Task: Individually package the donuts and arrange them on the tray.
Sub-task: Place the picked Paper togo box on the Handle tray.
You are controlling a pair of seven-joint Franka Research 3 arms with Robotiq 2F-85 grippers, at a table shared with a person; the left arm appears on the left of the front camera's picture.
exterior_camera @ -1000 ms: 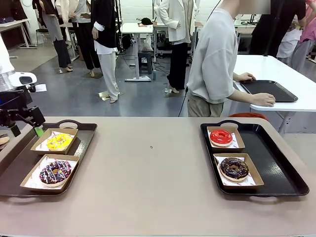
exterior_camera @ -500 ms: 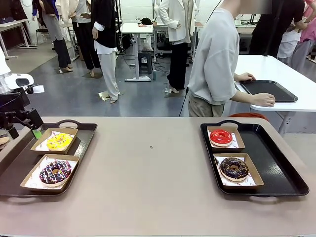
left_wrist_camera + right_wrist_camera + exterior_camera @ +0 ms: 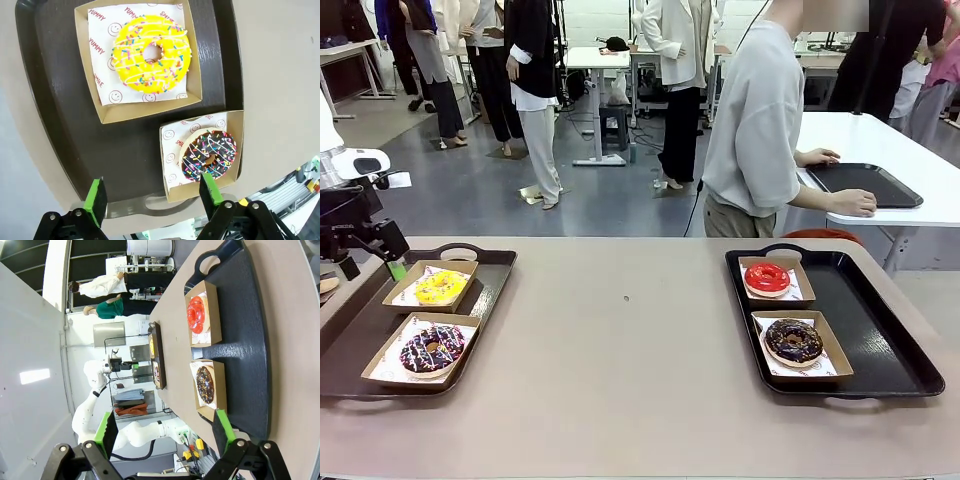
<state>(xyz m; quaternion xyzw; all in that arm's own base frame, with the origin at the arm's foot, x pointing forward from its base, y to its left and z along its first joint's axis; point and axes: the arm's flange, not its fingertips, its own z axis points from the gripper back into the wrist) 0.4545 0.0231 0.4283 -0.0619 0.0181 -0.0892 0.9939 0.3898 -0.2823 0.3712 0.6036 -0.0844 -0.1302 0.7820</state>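
Busy workshop behind; tan table [image 3: 620, 370] in front, with two dark trays. Four donuts: yellow donut [image 3: 440, 286] and drizzled donut [image 3: 431, 349] on left tray [image 3: 490, 285], red donut [image 3: 767, 277] and chocolate donut [image 3: 793, 340] on right tray [image 3: 880, 340]. Four cardboard boxes, one apiece. Probably light, soft, sticky icing; best gripped by box walls. Left gripper [image 3: 152, 192] and right gripper [image 3: 163, 426] both spread wide, holding nothing.

Left tray [image 3: 490, 275] runs off the front view's left edge; left gripper [image 3: 370, 262] half cut off there too. Person's [image 3: 755, 130] legs sit hidden behind the table [image 3: 620, 350].
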